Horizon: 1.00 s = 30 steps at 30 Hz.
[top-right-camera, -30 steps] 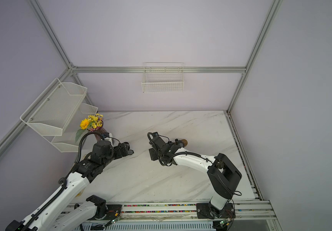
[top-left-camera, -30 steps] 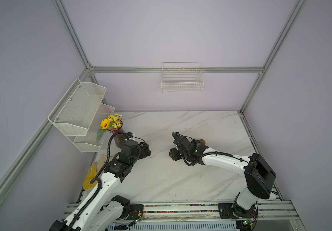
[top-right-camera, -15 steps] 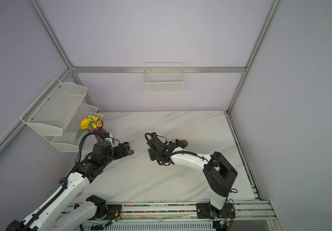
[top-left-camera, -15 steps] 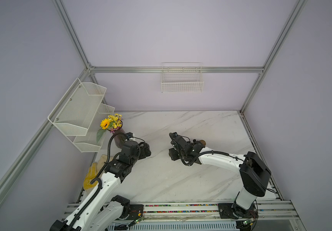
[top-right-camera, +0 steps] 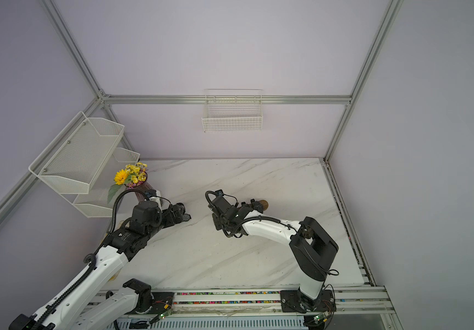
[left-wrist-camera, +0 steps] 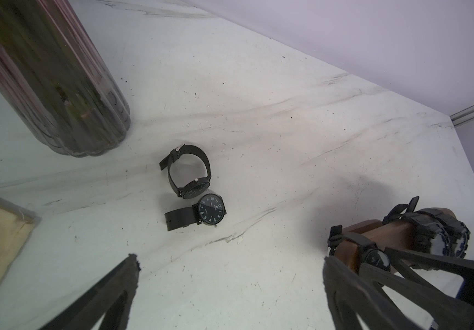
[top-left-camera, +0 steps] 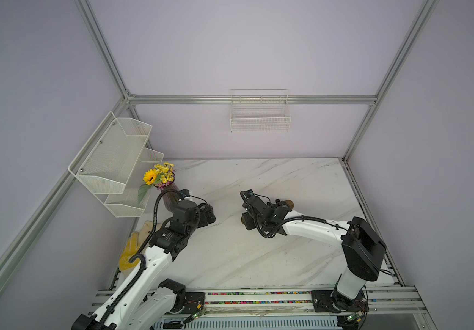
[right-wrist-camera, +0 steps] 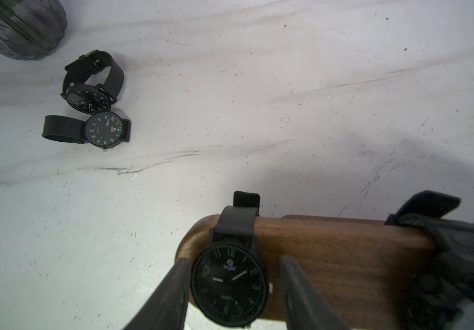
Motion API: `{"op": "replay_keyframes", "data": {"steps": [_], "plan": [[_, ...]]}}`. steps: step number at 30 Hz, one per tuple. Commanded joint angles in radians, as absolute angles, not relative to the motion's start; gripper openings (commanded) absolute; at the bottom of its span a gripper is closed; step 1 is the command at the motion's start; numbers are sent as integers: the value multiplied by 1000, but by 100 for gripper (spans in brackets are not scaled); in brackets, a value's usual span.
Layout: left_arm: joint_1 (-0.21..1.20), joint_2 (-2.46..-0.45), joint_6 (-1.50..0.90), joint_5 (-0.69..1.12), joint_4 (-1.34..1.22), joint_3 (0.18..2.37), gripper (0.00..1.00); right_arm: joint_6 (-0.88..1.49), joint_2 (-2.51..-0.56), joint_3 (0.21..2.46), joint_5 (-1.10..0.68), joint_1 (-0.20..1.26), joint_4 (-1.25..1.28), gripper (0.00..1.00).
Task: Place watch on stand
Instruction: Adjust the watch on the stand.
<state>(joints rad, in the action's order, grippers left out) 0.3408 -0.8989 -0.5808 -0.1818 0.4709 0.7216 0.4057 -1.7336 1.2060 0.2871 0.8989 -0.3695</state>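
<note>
In a top view, two white-and-black arms work over the white marble table (top-right-camera: 230, 257). The left arm (top-right-camera: 110, 257) reaches from the near rail past a dark vase (top-right-camera: 143, 187) of yellow flowers (top-right-camera: 128, 174), its left gripper (top-right-camera: 183, 215) well above the slab. The right arm (top-right-camera: 270, 228) bends back toward the middle, its black wrist covering most of the stand (top-right-camera: 263, 204), whose brown rounded end shows beside it. A mesh shelf (top-right-camera: 78, 154) hangs on the left wall, and a wire basket (top-right-camera: 231, 120) on the back wall.

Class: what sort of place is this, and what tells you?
Likely a robot test cell: a metal frame, two arms on a rail, watches and a stand staged on the table.
</note>
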Motion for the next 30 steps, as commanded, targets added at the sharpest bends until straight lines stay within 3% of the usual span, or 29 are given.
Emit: {"op": "replay_keyframes", "data": {"steps": [1,30], "plan": [[335,-891,-566,-177,436,698,100,424,-1712,1203,347,902,-417,53],[331,-928,-574,-188,445,695,100,430,-1599,1114,363,808,-414,53]]}}
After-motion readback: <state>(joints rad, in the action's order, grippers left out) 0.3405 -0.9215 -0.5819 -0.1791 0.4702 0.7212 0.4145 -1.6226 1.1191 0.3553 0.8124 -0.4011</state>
